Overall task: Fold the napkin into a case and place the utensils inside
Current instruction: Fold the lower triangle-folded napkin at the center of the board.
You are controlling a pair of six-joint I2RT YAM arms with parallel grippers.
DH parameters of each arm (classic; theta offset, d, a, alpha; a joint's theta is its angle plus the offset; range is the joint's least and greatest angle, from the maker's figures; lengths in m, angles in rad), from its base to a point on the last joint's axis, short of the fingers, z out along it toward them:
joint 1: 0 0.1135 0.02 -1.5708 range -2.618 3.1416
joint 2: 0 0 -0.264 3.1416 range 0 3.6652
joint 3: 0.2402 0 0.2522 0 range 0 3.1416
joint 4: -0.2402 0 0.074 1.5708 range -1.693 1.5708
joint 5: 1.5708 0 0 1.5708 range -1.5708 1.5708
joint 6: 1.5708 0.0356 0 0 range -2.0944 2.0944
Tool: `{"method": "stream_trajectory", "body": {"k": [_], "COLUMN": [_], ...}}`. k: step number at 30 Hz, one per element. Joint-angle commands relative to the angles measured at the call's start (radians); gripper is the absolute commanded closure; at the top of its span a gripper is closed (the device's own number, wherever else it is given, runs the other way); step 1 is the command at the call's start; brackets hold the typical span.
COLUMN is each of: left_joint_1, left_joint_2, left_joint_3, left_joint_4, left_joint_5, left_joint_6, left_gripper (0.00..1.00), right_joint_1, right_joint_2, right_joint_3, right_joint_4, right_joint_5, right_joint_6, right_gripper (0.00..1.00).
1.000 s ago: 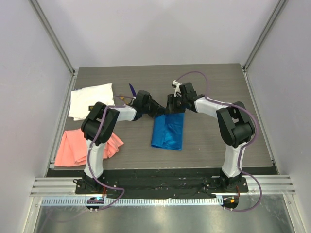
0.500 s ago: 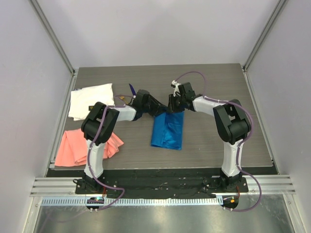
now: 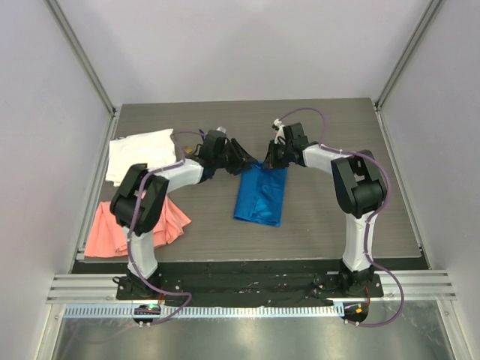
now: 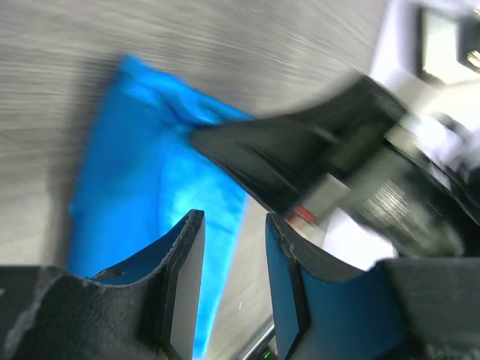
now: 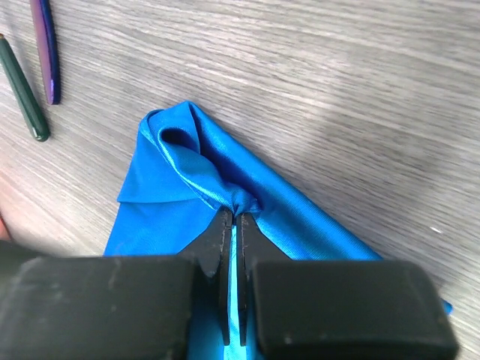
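right wrist: gripper (image 5: 231,219) tight on napkin (image 5: 169,176)

Utensils (image 5: 43,49) lie side by side, seemingly left of napkin (image 5: 176,187).

Plain bright blue napkin (image 5: 172,187), purple utensil (image 5: 45,49), dark green utensil (image 5: 22,86) (grey wood-grain table (image 5: 337,90)).

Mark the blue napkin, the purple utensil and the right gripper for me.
napkin (image 3: 260,196): top view, middle of the folded cloth.
purple utensil (image 5: 43,49): right wrist view, mid-shaft.
right gripper (image 5: 232,216): right wrist view, between the fingertips, pinched on a napkin fold.
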Motion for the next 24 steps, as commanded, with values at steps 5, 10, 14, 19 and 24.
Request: {"method": "stream_trajectory", "body": {"k": [5,10,14,19,24], "left_joint_1": [-0.092,-0.212,-0.252,-0.295,-0.33], "left_joint_2": [-0.202,-0.109,-0.012,0.049,0.112], "left_joint_3": [0.065,0.21,0.292,0.368,0.418], "left_joint_4": [-0.399,-0.64,-0.685,-0.72,-0.766], "left_joint_5": [-0.048,-0.266,-0.355,-0.531,-0.632], "left_joint_6": [0.547,0.718,0.727,0.693,0.704], "left_gripper": [0.57,0.55,0.44,0.34,0.35], "right_joint_1": [-0.014,-0.031,-0.054,-0.059,-0.06], "right_joint_2": [0.032,0.054,0.065,0.072,0.072], "right_joint_3": [0.074,0.08,0.074,0.075,0.078], "right_joint_4": [-0.002,-0.021,-0.031,-0.042,-0.042], "right_joint_5": [-0.098,-0.159,-0.191,-0.211,-0.216], "right_joint_6": [0.097,0.169,0.195,0.191,0.188], "right_gripper": [0.96,0.92,0.92,0.92,0.92]}}
